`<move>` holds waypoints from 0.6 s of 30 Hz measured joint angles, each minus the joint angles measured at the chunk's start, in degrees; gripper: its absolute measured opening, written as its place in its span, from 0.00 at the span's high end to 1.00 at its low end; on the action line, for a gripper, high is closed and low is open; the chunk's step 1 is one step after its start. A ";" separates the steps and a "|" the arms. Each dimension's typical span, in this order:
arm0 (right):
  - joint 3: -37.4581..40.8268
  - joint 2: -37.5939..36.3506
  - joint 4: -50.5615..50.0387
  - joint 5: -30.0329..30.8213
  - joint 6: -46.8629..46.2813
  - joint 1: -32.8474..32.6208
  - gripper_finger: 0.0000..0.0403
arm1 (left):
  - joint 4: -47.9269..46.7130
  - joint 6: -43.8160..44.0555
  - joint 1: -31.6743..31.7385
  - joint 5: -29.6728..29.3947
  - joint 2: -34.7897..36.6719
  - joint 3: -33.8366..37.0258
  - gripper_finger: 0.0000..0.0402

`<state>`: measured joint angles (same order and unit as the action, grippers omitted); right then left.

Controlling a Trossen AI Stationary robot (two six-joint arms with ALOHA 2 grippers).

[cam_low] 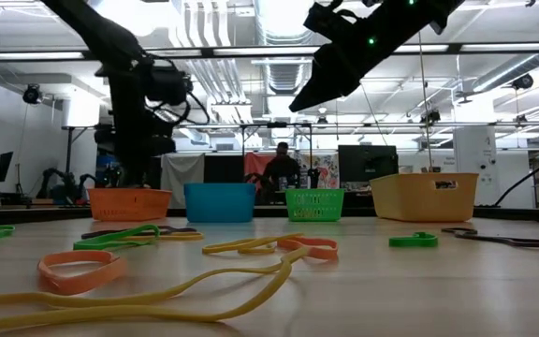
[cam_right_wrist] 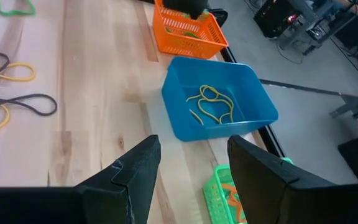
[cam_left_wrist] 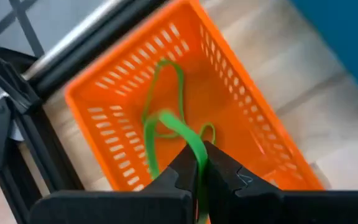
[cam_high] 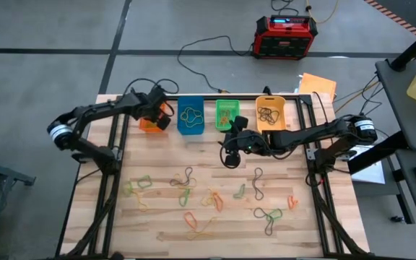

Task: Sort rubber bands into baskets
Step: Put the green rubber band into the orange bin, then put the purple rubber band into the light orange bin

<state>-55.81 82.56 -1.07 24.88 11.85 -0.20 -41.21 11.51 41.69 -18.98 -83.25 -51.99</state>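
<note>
4 baskets (cam_high: 223, 115) stand in a row: left gripper (cam_high: 157, 115) above the end one, right gripper (cam_high: 231, 155) before the row.

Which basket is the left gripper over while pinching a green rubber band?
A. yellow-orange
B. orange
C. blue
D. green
B: the left gripper, shut on a green rubber band, hangs right above the orange basket.

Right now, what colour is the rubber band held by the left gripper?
Green rubber band, pinched above the orange plastic basket; the left wrist view shows it best.
</note>
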 joint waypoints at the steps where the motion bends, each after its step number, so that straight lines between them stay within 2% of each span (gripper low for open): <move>1: 0.00 0.00 0.01 0.00 -0.05 0.01 0.54 | -0.52 -0.02 0.00 -0.05 -0.92 -0.27 1.00; 8: 0.00 0.00 -0.05 0.00 -0.28 0.02 0.53 | -1.36 -0.23 0.04 -2.76 -4.70 -1.66 0.98; 18: 0.09 0.02 -0.22 0.00 -0.32 0.25 0.53 | -1.79 -0.31 0.04 -3.41 -3.73 -1.63 0.77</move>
<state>-55.72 82.59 -1.30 24.88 11.53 0.05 -43.00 11.20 41.74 -22.38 -86.98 -53.63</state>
